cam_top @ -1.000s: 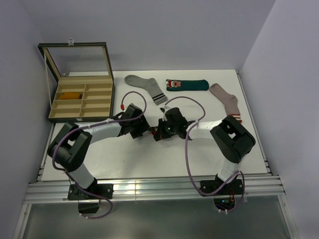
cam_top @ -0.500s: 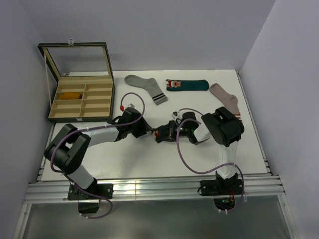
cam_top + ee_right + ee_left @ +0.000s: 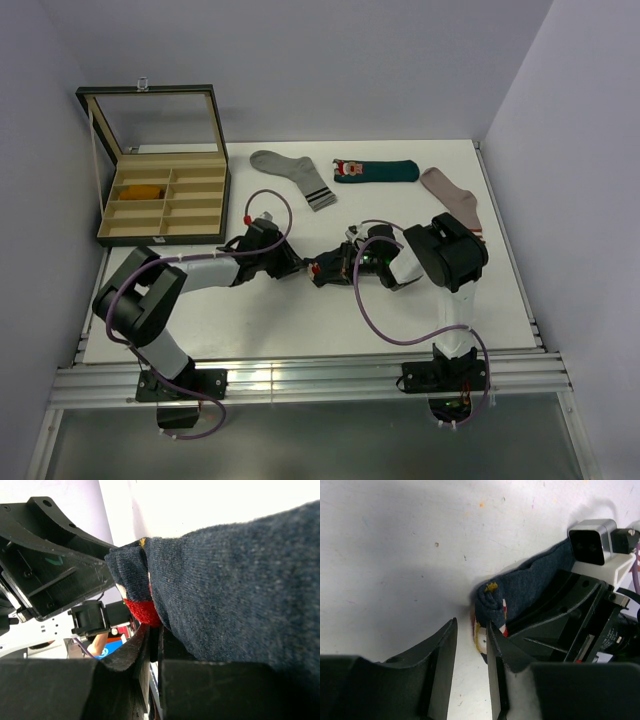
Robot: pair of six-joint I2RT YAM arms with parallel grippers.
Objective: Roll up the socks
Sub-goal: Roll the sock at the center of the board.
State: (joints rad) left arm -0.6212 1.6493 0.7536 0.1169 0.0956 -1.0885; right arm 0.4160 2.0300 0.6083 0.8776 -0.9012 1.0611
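Note:
The navy sock (image 3: 530,580) lies on the white table (image 3: 250,320), its near end curled into a small roll with the red-white figure (image 3: 481,632) showing. My right gripper (image 3: 154,627) is shut on that sock, and its cloth (image 3: 240,580) wraps over one finger. My left gripper (image 3: 470,630) faces it, open by a narrow gap over bare table, with the roll just past its right fingertip. In the top view the left gripper (image 3: 297,265) and right gripper (image 3: 328,270) meet at mid-table. The dark teal sock (image 3: 375,171) lies flat at the back. A mustard-orange sock (image 3: 143,191) sits in the box.
An open wooden compartment box (image 3: 165,232) with a glass lid stands at the back left. A grey striped sock (image 3: 293,175) lies beside the teal one. A pinkish-beige sock (image 3: 455,205) lies at the back right, close to the right arm's elbow.
My left jaws have narrowed and edged towards the sock's rolled end. The right arm folded back to the right early on, then held still with the sock.

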